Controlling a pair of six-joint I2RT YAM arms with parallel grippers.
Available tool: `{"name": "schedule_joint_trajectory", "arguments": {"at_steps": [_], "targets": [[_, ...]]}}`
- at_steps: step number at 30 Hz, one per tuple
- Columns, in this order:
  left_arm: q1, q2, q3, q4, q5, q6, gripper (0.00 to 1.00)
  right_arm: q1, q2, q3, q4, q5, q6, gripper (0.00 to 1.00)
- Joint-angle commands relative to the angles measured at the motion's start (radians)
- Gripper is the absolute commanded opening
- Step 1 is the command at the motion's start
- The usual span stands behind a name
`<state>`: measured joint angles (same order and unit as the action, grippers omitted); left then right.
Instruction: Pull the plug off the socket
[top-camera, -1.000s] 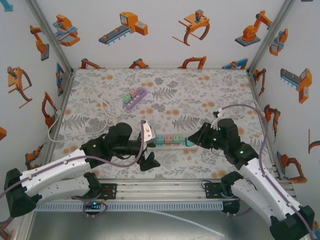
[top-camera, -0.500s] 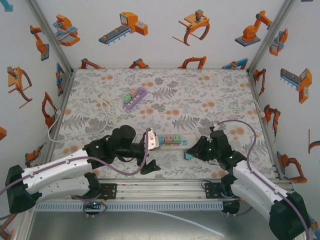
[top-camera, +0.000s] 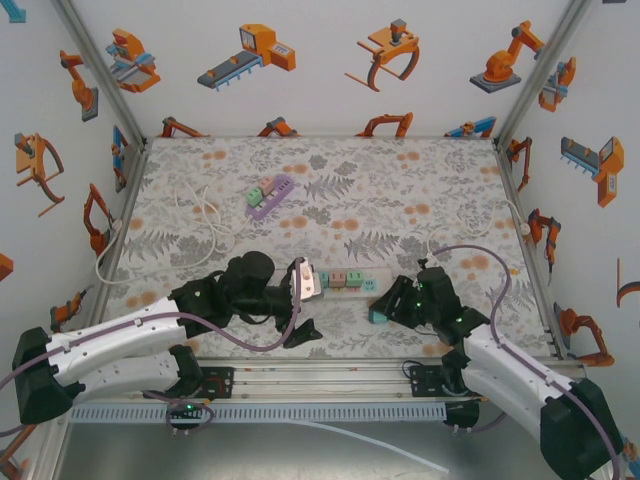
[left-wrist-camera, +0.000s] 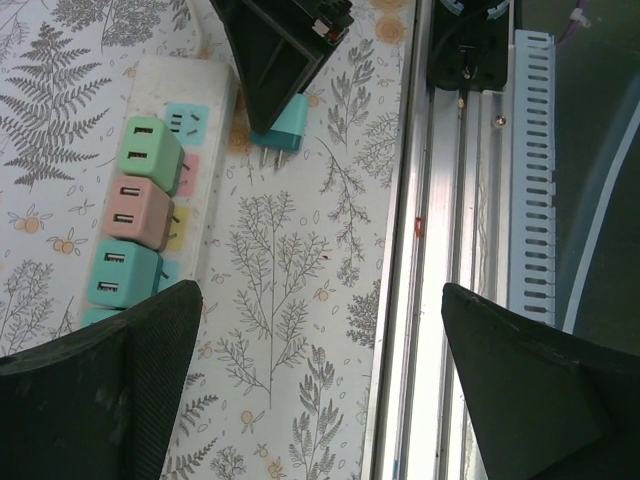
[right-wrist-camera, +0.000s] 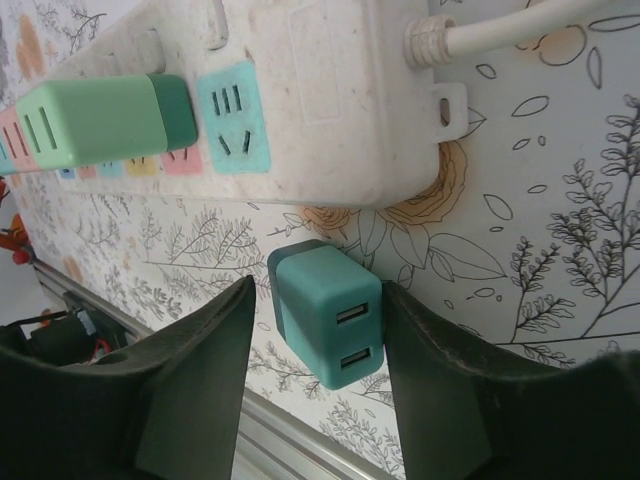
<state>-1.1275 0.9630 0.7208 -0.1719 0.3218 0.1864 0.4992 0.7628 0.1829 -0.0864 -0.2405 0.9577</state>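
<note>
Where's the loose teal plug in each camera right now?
Top external: teal plug lies low, right of centre, just below the white power strip.
Left wrist: top, left of centre, beside the strip's end.
Right wrist: centre, between the right claw fingers.
Shared landmark: the strip's empty teal socket.

A white oblong plastic power strip lies on the fern-patterned counter, carrying teal, pink and green cube adapters in a row. The left hand sits at the strip's left end with its fingers spread wide. Just beside the strip's right end, and off it, a teal cube plug sits at the tip of the right hand. Well behind lie a purple power strip and a looped white cable.
</note>
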Motion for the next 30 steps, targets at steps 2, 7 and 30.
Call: {"name": "schedule_joint_trajectory", "arguments": {"at_steps": [2, 7, 30], "targets": [[-0.009, 0.001, 0.023, 0.017, -0.026, 0.018, 0.97, 0.008, -0.054, 0.012, -0.085, 0.069, -0.013, 0.55], [-0.013, -0.012, 0.015, 0.017, -0.066, 0.013, 0.97, 0.009, -0.118, 0.076, -0.211, 0.127, -0.069, 0.60], [0.046, -0.146, -0.066, -0.016, -0.834, -0.491, 0.97, 0.009, -0.140, 0.298, 0.097, -0.219, -1.435, 0.58]]}}
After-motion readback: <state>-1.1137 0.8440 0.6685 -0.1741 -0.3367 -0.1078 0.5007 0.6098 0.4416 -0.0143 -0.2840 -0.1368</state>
